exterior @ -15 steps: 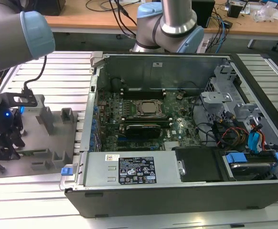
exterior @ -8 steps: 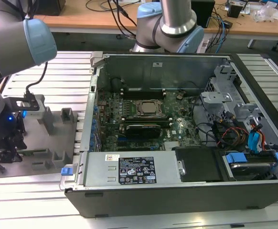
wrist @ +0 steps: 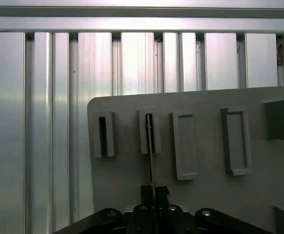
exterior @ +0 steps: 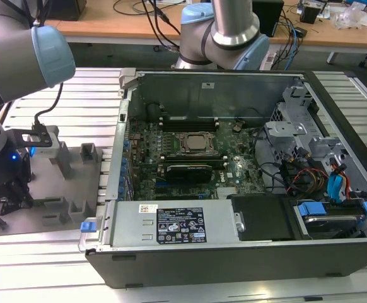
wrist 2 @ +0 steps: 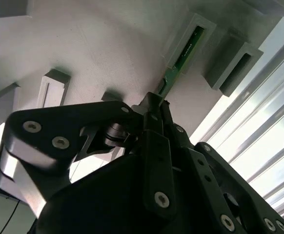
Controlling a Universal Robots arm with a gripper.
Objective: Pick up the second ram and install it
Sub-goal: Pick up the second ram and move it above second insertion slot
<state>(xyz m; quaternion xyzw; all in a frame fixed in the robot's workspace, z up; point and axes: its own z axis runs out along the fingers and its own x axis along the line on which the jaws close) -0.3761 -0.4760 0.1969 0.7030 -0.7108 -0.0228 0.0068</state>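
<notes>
1 gripper (exterior: 2, 203) hangs on the arm over the grey tray (exterior: 51, 189), at the exterior view's left, just beside the open case (exterior: 234, 259).

Fingers: drawn in to a narrow gap and clamped on the ram (wrist 2: 182, 54). In the second wrist view the 2 fingertips (wrist 2: 151, 105) meet on either face of the green board at its near end. In the first wrist view the ram (wrist: 151, 146) shows edge-on as a thin line running from its holder to the gripper (wrist: 153, 189).

Ram position: on the tray, far end seated in a raised slotted holder (wrist 2: 193, 34), near end in the grip. It stands clear of the case. Whether it has risen at all within the slot cannot be told.

Tray: 4 raised holders in 1 row in the first wrist view. The ram occupies 1 of them; the slotted holder (wrist: 103, 136) just beside it is dark and empty. The other 2 look shallow and hold nothing.

Case: lies on the slatted aluminium table (exterior: 45, 265), side panel off, motherboard (exterior: 190, 158) exposed inside. It is apart from the gripper.
</notes>
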